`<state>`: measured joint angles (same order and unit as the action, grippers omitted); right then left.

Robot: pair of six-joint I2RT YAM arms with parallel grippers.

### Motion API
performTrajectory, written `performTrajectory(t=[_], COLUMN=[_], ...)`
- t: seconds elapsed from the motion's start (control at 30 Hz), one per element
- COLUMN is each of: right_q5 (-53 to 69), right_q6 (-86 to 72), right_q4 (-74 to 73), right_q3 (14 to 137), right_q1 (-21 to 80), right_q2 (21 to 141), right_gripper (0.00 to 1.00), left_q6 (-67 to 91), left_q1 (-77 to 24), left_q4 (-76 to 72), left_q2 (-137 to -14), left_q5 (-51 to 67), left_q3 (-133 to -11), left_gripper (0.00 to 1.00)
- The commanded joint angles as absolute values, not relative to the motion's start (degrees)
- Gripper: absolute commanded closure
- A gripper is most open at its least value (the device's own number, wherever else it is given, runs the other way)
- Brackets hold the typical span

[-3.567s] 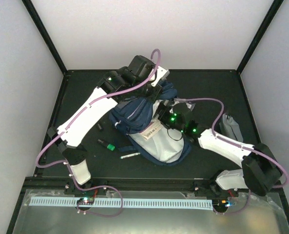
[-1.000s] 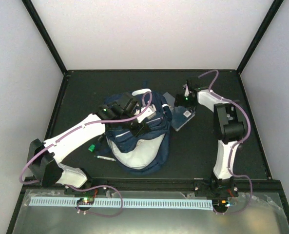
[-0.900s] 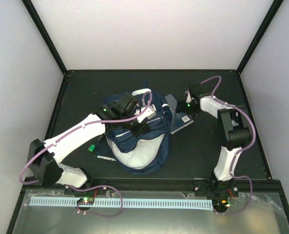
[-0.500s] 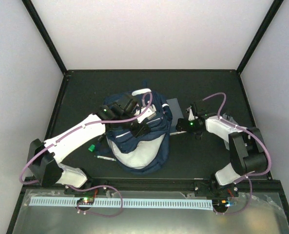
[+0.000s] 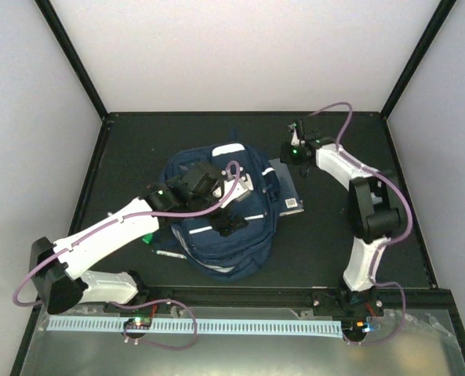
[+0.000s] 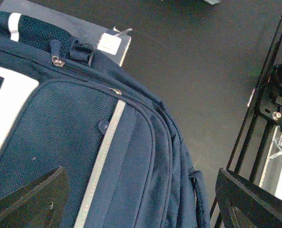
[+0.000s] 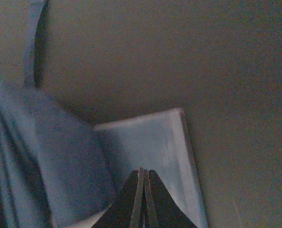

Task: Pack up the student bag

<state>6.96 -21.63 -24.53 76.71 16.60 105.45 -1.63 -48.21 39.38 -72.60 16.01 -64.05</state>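
Overhead view of a dark table with the student bag [image 5: 240, 243], navy with thin white stripes, lying flat in the middle. A flat blue-grey book [image 5: 288, 188] lies on the table against the bag's right side, one edge touching the fabric or slipping just under it. Its long axis runs alongside the bag, from the far end towards the near end.

The right gripper [image 7: 143, 173] is at the book's far end, beside the bag's top right corner. Its fingers are drawn together, tips pointing down at the cover; whether they pinch an edge cannot be told. From this claw, the bag lies directly to the left.

The left gripper [image 6: 141, 190] hangs over the bag's front panel with its jaws spread wide, holding nothing.

The right arm is clearly the nearer one to the book, so it seems best placed to move it into the bag. A green-capped marker [image 5: 148, 237] and a pen [image 5: 169, 254] lie left of the bag
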Motion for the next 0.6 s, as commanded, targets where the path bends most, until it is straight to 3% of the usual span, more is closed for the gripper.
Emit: performTrajectory(t=[0.0,0.07,0.27,0.57], right_q5=[7.19,8.95,11.59,7.73], right_q6=[-22.95,-23.74,-30.56,-38.84], right_q4=[-26.72,-28.28,-30.23,-37.46], right_q3=[88.07,93.44,102.79,107.39], right_q1=[16.61,16.61,16.61,18.51], right_q2=[115.99,120.29,129.26,133.75], right_gripper=[0.98,0.98,0.98,0.98], left_q6=[0.78,0.97,2.5,8.86], left_q1=[-50.24,-51.06,-52.95,-52.82], left_q4=[35.48,35.21,32.74,17.0], left_q2=[-69.94,-69.08,-63.68,-46.58], left_q5=[11.02,9.58,0.09,-13.52], left_q3=[-62.3,-61.29,-57.06,-41.62], left_gripper=[0.08,0.01,0.01,0.01])
